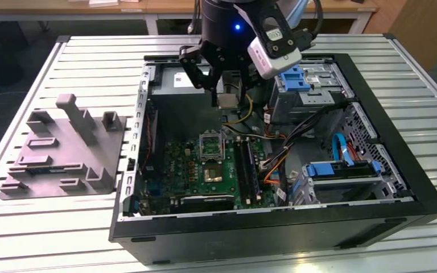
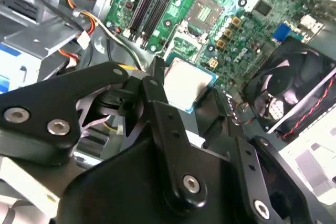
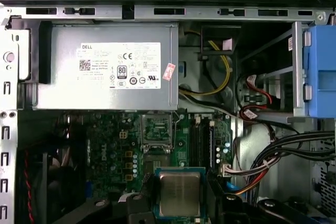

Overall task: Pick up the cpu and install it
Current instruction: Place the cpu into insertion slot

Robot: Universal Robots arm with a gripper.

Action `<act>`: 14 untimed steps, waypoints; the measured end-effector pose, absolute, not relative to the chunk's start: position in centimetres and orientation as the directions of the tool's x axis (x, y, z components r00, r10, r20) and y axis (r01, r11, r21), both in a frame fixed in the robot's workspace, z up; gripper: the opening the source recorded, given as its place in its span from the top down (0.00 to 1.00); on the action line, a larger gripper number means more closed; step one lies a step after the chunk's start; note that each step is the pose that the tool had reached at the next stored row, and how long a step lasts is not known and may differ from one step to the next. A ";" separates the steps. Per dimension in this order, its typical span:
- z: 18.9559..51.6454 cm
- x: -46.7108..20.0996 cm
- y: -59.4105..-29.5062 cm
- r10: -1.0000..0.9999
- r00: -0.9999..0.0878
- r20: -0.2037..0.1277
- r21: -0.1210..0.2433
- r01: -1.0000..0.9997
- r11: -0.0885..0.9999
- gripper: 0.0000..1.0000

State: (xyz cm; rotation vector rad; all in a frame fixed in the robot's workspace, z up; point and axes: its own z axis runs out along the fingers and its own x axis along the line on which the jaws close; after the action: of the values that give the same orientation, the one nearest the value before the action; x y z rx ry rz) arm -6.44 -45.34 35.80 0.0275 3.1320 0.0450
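I see the black two-fingered tool (image 2: 185,90) closed on the edges of the small square silvery-grey cpu (image 2: 184,80). It hangs above the green motherboard (image 3: 118,145) in the open black computer case (image 1: 400,187), apart from the dark metal-framed socket (image 3: 157,132).

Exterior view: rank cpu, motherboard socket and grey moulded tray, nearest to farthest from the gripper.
1. The cpu, held between the fingers of the gripper.
2. The socket, on the motherboard inside the case, below the gripper.
3. The grey moulded tray, outside the case, at the exterior view's left.
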 end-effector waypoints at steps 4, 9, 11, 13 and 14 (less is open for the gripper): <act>35.2 -6.5 -46.6 0.018 -1.000 -0.008 0.029 0.017 0.999 0.53; 34.4 -6.7 -47.0 -0.006 -1.000 -0.006 0.032 -0.006 0.999 0.53; 34.4 -6.7 -47.0 -0.007 -1.000 -0.006 0.032 -0.007 0.999 0.53; 34.4 -6.7 -47.0 -0.007 -1.000 -0.006 0.032 -0.007 0.999 0.53; 34.4 -6.7 -47.0 -0.007 -1.000 -0.006 0.032 -0.007 0.999 0.53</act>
State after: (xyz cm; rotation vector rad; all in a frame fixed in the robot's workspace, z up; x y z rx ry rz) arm -6.70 -47.04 34.41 -0.0115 3.1351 0.0501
